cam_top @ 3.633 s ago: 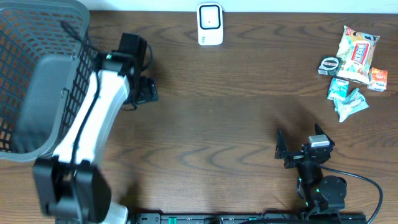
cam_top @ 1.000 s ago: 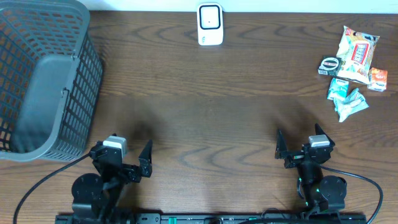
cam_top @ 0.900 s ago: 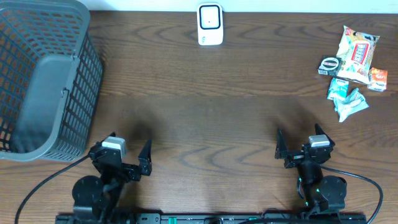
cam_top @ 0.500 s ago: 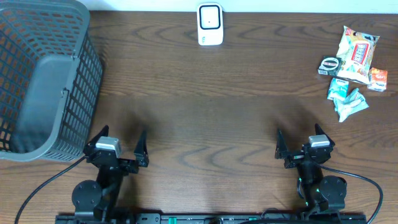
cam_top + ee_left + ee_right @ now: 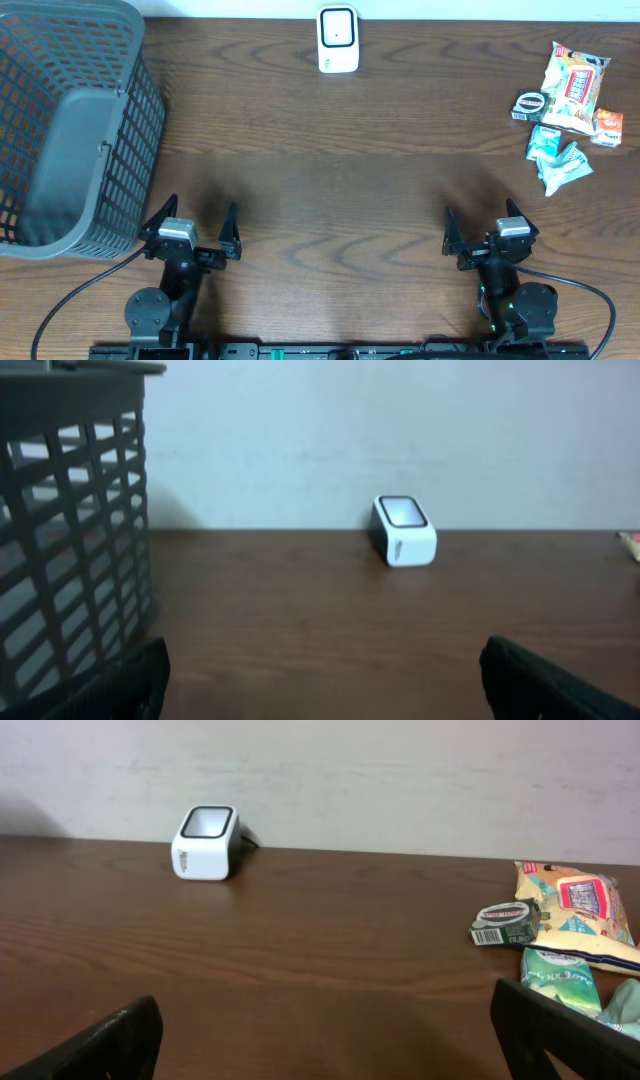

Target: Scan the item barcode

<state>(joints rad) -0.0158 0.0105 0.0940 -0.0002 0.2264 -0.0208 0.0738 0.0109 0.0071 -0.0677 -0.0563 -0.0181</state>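
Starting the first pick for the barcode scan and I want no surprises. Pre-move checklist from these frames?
1. left gripper open, holding nothing: ok.
2. right gripper open, holding nothing: ok.
3. scanner at the far edge of the table, nothing in front of it: ok.
4. Items to scan in sight, snack bag and teal packets at far right: ok.
5. Bare table between right gripper and those items: ok.
6. Barcode side of any item located: ok, on the small dark box by the snack bag.

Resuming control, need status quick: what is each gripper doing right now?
Left gripper: open, holding nothing.
Right gripper: open, holding nothing.
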